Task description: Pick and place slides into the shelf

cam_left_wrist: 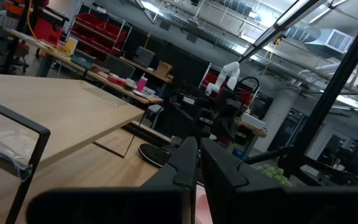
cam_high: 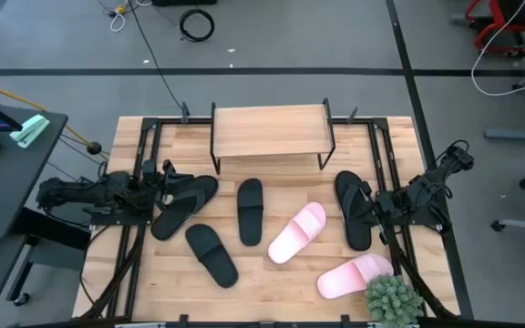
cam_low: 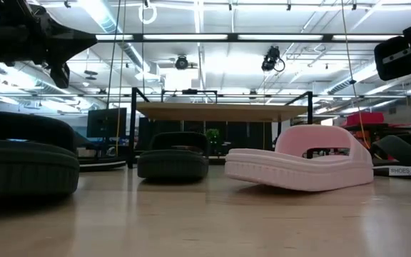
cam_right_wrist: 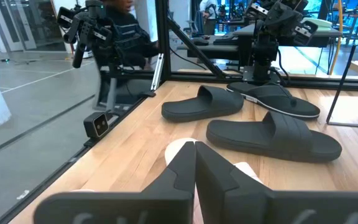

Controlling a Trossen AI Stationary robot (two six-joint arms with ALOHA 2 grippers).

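Note:
The shelf [cam_high: 270, 132] stands at the table's far middle, its wooden board bare. Several black slides lie flat on the table: one at the left [cam_high: 185, 205], one near the front [cam_high: 211, 255], one in the middle [cam_high: 250, 210], one at the right [cam_high: 354, 210]. Two pink slides [cam_high: 297, 232] [cam_high: 355, 275] lie right of the middle. My left gripper [cam_high: 169, 173] hangs shut above the left black slide's far end. My right gripper [cam_high: 378, 208] hangs shut above the right black slide. In the wrist views both finger pairs [cam_left_wrist: 197, 165] [cam_right_wrist: 196, 162] are together with nothing between them.
A small green plant [cam_high: 392, 299] stands at the table's near right corner, next to the nearer pink slide. Black frame rails [cam_high: 144, 164] [cam_high: 392, 164] run along the table's left and right sides. Bare wood shows between the shelf and the slides.

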